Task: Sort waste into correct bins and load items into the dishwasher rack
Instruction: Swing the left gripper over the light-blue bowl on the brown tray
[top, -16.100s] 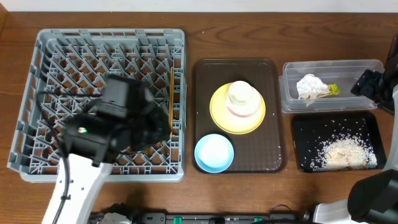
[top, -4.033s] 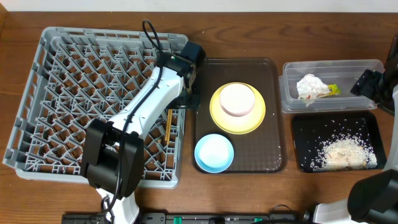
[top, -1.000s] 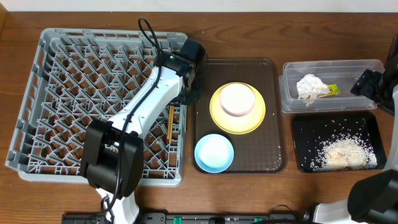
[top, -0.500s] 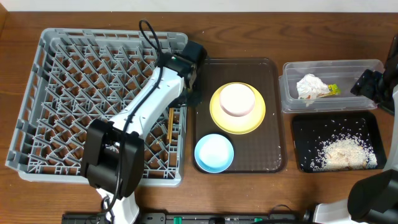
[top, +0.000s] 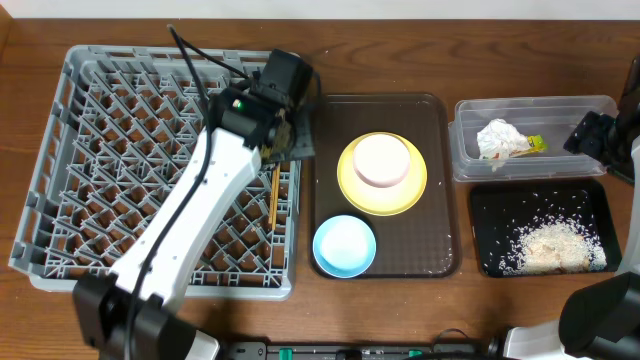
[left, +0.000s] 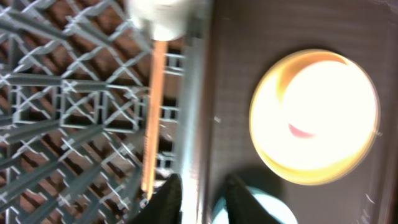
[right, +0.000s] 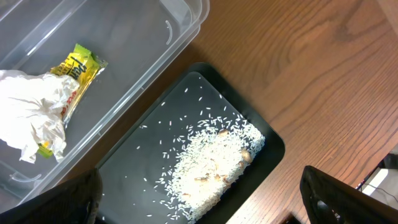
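The grey dishwasher rack (top: 120, 150) fills the left. The wooden chopsticks (top: 272, 195) lie in it along its right side and also show in the left wrist view (left: 152, 118). A blurred white cup (left: 165, 15) sits at their far end; the arm hides it overhead. My left gripper (top: 290, 135) is open and empty, its fingers (left: 202, 199) astride the rack's right rim. A white bowl (top: 382, 160) sits on the yellow plate (top: 350, 190). A light blue bowl (top: 344, 245) is in front. My right gripper (right: 199, 205) is wide open at the right end of the clear tub.
Plate and bowls stand on a dark brown serving tray (top: 430, 230). The clear tub (top: 575, 110) at the back right holds the crumpled napkin (top: 500, 138) and the yellow-green packet (top: 535, 145). The black tray (top: 490, 215) holds rice (top: 550, 245). The right arm (top: 600, 135) sits at the right edge.
My left arm has lowered and swung toward the back of the rack, and its gripper has reached the brown tray's edge. The right arm has not moved.
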